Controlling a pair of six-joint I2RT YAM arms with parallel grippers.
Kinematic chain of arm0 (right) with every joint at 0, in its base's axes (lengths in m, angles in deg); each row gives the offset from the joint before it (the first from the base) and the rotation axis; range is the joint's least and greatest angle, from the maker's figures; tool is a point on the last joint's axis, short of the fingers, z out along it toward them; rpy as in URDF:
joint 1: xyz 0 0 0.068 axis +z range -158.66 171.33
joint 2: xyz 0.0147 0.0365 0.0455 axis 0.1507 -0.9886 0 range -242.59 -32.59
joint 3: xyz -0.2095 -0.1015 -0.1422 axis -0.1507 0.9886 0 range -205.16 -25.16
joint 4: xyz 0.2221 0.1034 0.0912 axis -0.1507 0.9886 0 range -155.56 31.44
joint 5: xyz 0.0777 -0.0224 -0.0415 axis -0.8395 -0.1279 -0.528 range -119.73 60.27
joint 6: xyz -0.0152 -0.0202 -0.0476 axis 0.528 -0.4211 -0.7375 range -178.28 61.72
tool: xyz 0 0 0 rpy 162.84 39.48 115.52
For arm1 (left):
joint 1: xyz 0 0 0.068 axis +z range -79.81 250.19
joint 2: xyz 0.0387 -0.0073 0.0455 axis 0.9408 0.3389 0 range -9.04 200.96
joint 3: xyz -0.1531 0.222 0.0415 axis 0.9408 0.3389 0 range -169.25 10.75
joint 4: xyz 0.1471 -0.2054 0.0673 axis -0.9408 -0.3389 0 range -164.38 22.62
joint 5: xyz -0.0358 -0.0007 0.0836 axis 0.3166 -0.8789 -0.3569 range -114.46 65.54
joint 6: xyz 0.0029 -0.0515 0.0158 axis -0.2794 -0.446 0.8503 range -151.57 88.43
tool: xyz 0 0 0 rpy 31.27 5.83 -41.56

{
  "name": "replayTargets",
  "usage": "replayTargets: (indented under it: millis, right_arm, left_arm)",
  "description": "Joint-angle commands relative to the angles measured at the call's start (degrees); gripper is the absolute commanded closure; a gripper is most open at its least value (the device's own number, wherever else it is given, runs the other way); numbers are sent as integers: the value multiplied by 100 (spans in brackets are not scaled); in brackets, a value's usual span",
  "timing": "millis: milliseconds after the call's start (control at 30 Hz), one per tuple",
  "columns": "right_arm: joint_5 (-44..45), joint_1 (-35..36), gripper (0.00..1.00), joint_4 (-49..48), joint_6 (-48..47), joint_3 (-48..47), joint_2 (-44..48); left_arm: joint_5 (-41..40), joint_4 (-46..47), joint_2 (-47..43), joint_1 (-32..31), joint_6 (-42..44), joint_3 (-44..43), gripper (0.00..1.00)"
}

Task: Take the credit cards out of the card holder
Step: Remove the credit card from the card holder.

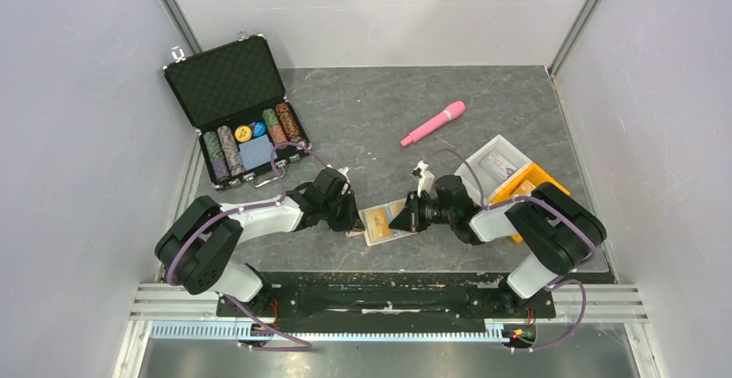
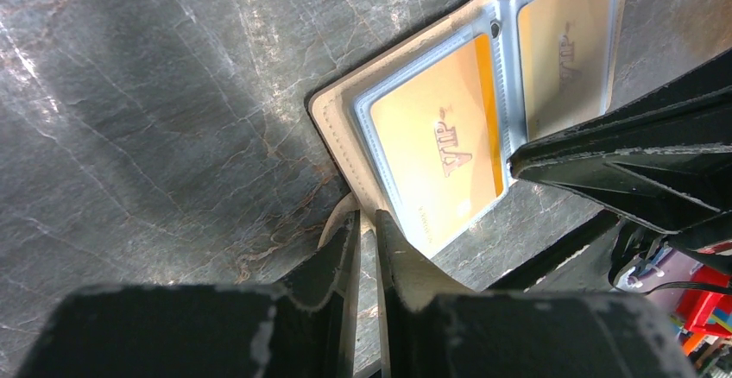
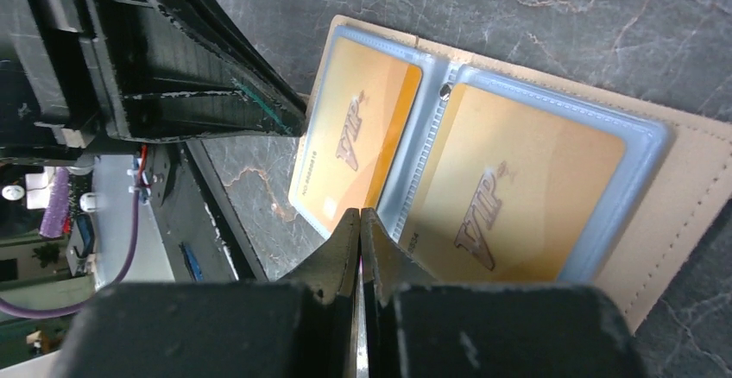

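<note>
Left gripper [image 2: 367,227] grasping edge of open card holder [image 2: 332,132]; right gripper [image 3: 360,220] clenched at edge of sleeved credit cards [image 3: 518,179]

Two white arms [image 1: 263,216], black joints, looping purple cables [image 1: 278,164].

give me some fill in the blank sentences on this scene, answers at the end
The card holder lies ____ on the table.
It holds ____ gold cards.
Each card is printed with the word ____.
The chip case stands at the table's far ____ corner.
Missing words: open; two; VIP; left.
</note>
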Motion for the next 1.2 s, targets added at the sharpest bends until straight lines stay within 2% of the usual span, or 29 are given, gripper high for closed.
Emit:
replayTargets:
  millis: [0, 300, 500, 600, 1167]
  right_arm:
    - [-322, -93, 100, -712, 268, 188, 236]
    - [18, -119, 99, -201, 54, 127, 394]
    - [6, -123, 79, -41, 2, -43, 373]
    - [65, -116, 75, 83, -48, -130, 343]
    - [83, -123, 75, 95, -91, -400, -230]
  left_arm:
    - [-220, -201, 94, 3, 36, 47, 82]
    - [-186, -265, 25, 3, 32, 12, 82]
    - [-93, -531, -344, 4, -8, -304, 74]
    - [-152, -599, -450, 3, -18, -451, 73]
    - [45, 22, 515, 3, -33, -219, 85]
